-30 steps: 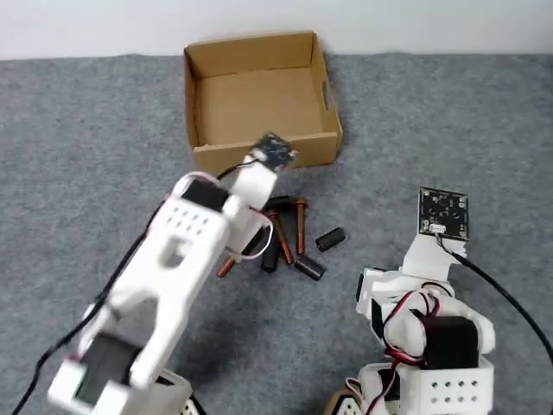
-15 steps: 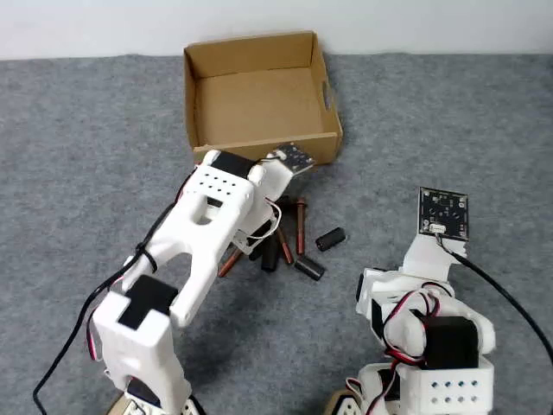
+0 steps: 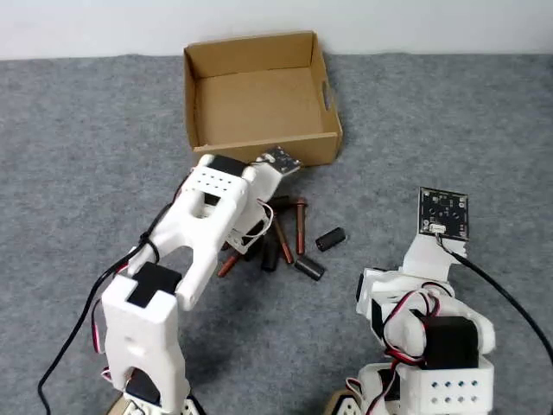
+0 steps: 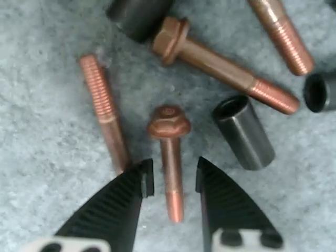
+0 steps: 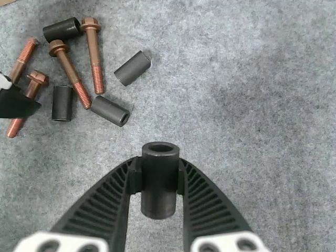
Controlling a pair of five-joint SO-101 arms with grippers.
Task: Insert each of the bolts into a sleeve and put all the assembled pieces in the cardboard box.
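My left gripper (image 4: 173, 176) is open low over the carpet, its black fingers on either side of a short copper bolt (image 4: 169, 152) without touching it. Around it lie another bolt (image 4: 105, 113), a long bolt (image 4: 220, 68) and a dark sleeve (image 4: 243, 131). My right gripper (image 5: 159, 170) is shut on an upright dark sleeve (image 5: 159, 191), held above bare carpet, apart from the pile. In the high view the left arm (image 3: 226, 203) covers the left side of the pile; two bolts (image 3: 300, 226) and three sleeves (image 3: 330, 239) (image 3: 309, 268) show beside it.
The open cardboard box (image 3: 259, 149) stands just behind the pile, with nothing visible inside. Loose sleeves (image 5: 133, 67) (image 5: 109, 110) and bolts (image 5: 93, 52) lie ahead of the right gripper. Grey carpet spreads to the left and right of the arms.
The left arm has swung forward and dropped its wrist onto the pile, bringing its fingers down around the short bolt. The right arm has not moved.
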